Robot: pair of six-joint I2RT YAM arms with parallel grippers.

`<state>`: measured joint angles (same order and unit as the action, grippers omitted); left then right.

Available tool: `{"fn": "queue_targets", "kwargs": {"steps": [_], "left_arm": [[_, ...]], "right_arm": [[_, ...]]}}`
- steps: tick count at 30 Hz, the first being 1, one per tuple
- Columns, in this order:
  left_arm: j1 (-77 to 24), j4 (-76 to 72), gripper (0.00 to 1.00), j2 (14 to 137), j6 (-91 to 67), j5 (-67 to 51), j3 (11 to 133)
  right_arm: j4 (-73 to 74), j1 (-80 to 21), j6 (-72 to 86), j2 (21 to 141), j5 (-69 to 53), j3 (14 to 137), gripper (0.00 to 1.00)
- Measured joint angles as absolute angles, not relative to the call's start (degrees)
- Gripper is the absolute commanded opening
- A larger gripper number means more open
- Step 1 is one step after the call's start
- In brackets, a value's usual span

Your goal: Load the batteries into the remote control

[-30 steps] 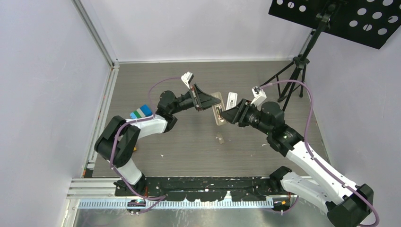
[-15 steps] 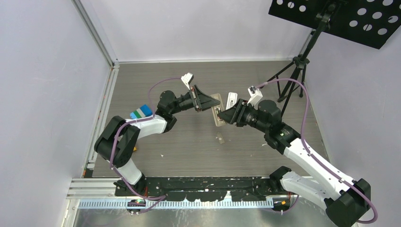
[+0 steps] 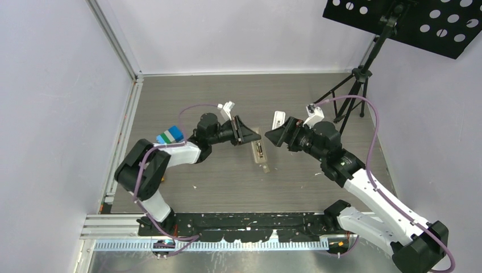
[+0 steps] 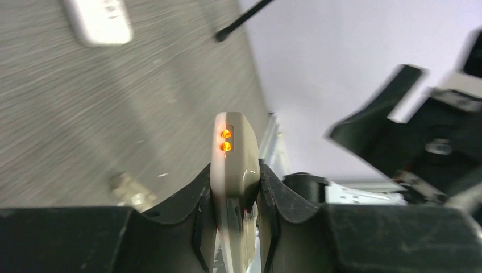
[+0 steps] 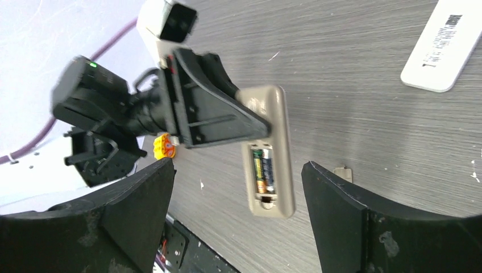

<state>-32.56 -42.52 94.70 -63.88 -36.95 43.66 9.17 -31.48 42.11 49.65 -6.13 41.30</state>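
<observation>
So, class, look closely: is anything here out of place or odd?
Yes. The remote control, held by one end in the left gripper, has its battery recess uncovered, with two batteries exposed. A small tan piece lies loose on the table beside it.

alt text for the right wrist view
The left gripper holds a beige remote control by one end, its open recess showing two batteries side by side. The right gripper, open, frames the foreground with its black fingers; a white barcoded piece lies on the table top right.
</observation>
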Motion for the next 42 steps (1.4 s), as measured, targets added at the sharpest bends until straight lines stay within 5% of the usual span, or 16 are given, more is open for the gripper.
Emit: {"fn": "queue_targets", "kwargs": {"steps": [9,24,36,42], "left_arm": [[-32.56,-41.25,0.08,107.81,-62.04,-32.97,39.79],[-32.97,-42.04,0.64,107.02,-58.22,-26.33,38.46],[-33.01,-25.96,0.76,96.66,-55.0,-12.86,37.89],[-32.73,-20.29,0.77,93.82,-50.0,-10.04,38.28]], "right_arm": [[11.35,-31.24,43.97,52.45,-3.84,39.09,0.85],[12.51,-30.28,44.97,55.07,-3.66,38.04,0.85],[12.51,-29.12,46.24,59.22,-4.29,38.02,0.82],[12.53,-29.12,46.63,66.52,-6.79,38.11,0.61]]}}
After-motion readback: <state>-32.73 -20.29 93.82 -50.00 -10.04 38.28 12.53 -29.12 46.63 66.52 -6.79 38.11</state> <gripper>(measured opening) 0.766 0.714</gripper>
